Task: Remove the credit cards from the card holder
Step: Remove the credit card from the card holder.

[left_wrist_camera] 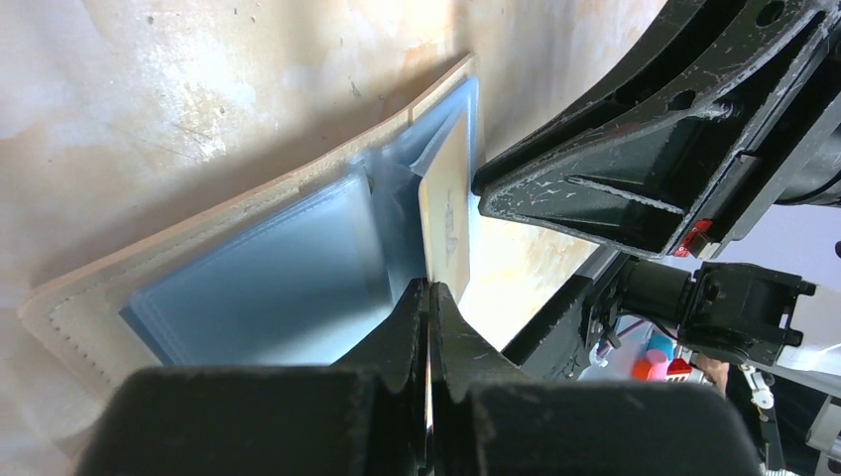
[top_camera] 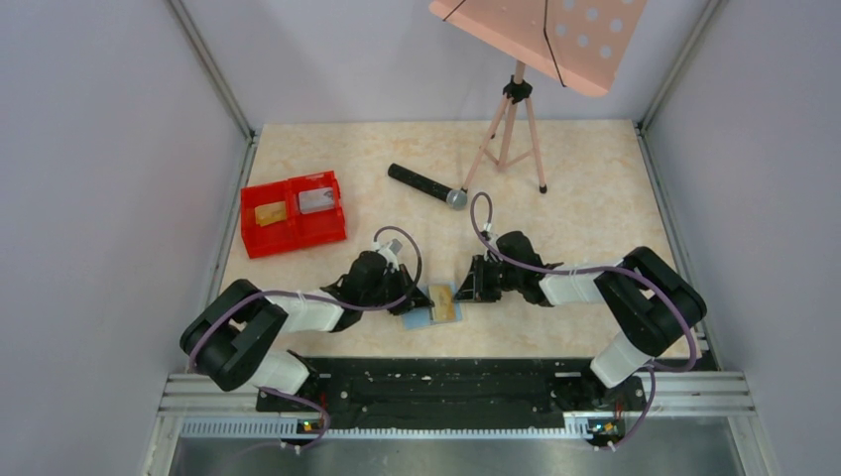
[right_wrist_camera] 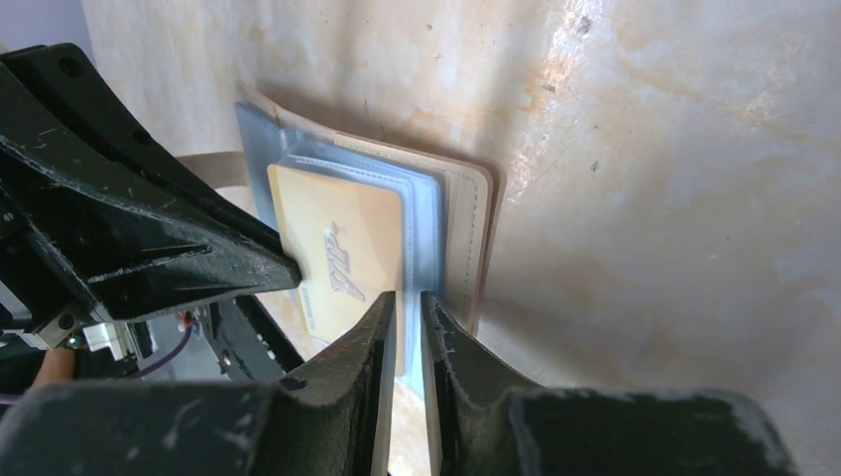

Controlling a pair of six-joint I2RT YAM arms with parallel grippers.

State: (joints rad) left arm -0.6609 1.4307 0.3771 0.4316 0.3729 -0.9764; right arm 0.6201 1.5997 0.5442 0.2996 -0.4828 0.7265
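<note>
- Two end effectors meet at the light-blue card holder [left_wrist_camera: 278,268], which lies open on the counter [top_camera: 585,198] near its front edge, between the arms.
- The left end effector [left_wrist_camera: 429,297] is closed to a thin slit, pinching the edge of a gold credit card [right_wrist_camera: 337,248] that sits against the holder's blue sleeves.
- The right end effector [right_wrist_camera: 408,312] is narrow, its fingers clamped on either side of the edge of the panel that carries the card.
- Well apart to the left, a red tray [top_camera: 295,238] holds a gold card [top_camera: 270,212] and a grey card [top_camera: 315,200], one in each compartment.
</note>
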